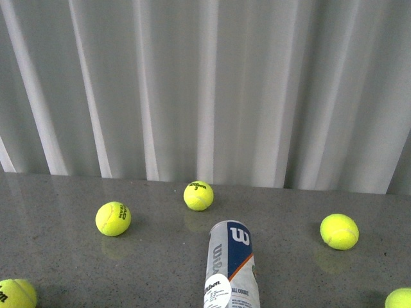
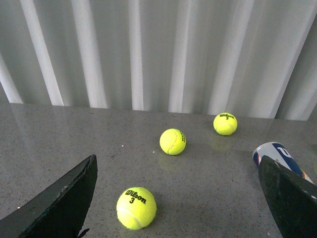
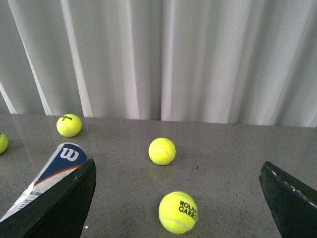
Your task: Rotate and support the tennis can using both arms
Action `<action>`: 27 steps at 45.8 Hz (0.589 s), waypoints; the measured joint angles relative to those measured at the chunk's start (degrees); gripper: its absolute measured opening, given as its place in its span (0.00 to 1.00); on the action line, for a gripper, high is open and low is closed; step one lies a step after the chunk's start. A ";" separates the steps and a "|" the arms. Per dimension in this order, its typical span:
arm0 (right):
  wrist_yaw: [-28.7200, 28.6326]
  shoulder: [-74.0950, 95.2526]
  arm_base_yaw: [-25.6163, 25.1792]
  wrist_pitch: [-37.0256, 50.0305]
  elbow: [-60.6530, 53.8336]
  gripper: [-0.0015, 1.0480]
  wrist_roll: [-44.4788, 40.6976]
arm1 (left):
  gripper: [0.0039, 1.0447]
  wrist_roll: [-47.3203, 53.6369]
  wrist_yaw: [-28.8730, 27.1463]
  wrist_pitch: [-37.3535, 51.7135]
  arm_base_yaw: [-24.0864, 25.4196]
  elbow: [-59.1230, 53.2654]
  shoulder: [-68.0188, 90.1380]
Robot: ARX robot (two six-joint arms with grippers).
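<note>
Lying on its side on the grey speckled bench (image 1: 58, 256), the tennis can (image 1: 232, 266) points one end toward the curtain (image 1: 257, 83) and runs off the lower edge of the front view, where neither arm appears. The left arm's jaws stand wide open: their two black fingers (image 2: 59, 203) are well apart with nothing held between them, and the can's end (image 2: 275, 151) shows just past one of them. The right arm's jaws are equally spread and empty, and one finger (image 3: 59, 208) hides part of the can's blue "W" panel (image 3: 57, 166). Whether any finger touches the can cannot be told. Both wrist views look low across the bench. Five yellow-green tennis balls (image 1: 113, 219) lie scattered around the can, none touching it. The glossy bench carries faint reflections beneath them. A white pleated curtain closes off the far edge of the bench.
</note>
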 joint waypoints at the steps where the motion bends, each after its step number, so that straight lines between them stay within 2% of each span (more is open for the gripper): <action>1: 0.00 0.00 0.00 0.00 0.00 0.93 0.00 | 0.94 0.02 0.00 0.00 0.00 0.00 0.00; 27: 0.00 0.00 0.00 0.00 0.00 0.93 0.00 | 0.94 0.02 0.00 0.00 0.00 0.00 0.00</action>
